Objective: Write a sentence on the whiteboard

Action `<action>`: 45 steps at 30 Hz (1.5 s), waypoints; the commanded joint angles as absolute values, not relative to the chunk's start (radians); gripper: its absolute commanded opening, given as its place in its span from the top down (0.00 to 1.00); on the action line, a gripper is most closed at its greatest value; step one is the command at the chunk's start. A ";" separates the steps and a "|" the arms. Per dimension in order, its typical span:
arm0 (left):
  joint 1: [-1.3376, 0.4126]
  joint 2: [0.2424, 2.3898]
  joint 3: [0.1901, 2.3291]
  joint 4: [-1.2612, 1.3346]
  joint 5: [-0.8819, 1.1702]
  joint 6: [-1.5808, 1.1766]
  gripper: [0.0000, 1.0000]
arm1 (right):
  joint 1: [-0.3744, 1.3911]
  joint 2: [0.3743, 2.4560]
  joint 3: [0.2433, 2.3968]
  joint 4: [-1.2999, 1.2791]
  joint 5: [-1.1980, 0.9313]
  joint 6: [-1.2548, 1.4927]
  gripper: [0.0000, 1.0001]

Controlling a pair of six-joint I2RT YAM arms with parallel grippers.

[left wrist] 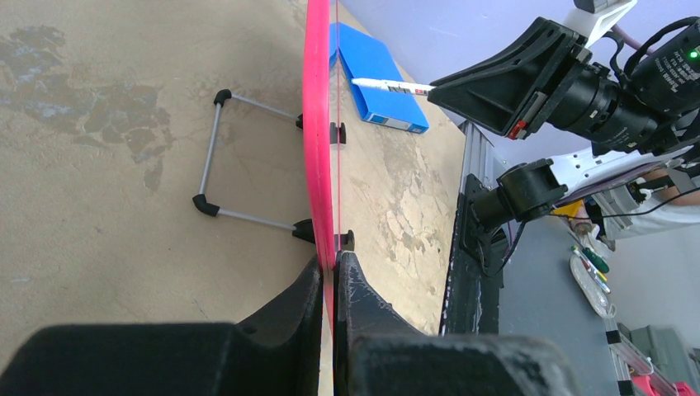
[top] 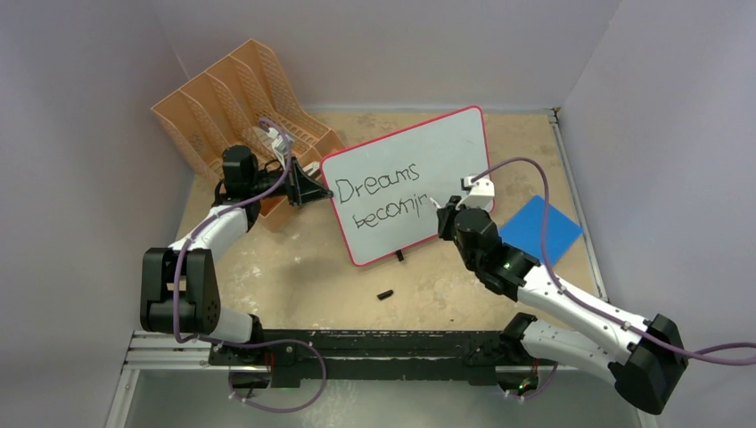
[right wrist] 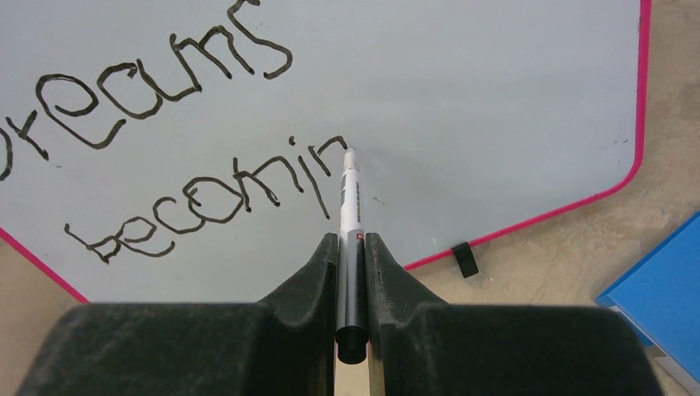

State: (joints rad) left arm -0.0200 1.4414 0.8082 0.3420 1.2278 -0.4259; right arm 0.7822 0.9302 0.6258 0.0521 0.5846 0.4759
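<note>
Mottled tabletop point(top: 294, 267) bears smooth whiteboard point(top: 446, 147) (rounded, pink-rimmed).

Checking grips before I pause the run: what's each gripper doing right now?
Left gripper: closed on the whiteboard edge.
Right gripper: closed on the marker, tip at the whiteboard.

walls point(top: 383, 45): plain pale grey panels at back and both sides | worktop point(top: 294, 267): tan, worn, blotched with paler patches | near edge: metal rail point(top: 169, 348) across the front | back left corner: orange slotted file rack point(top: 232, 89) | floor point(left wrist: 536, 346): grey-blue, seen past the worktop's edge | light: even, soft, faint shadows
</note>
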 commanded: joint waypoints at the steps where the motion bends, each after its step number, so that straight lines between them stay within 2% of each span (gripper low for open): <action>1: -0.013 1.435 0.840 0.368 1.229 -0.396 1.00 | 0.775 0.946 0.638 0.099 0.624 0.456 1.00; 45: -0.014 1.437 0.840 0.368 1.230 -0.396 1.00 | 0.756 1.016 0.651 0.153 0.560 0.421 1.00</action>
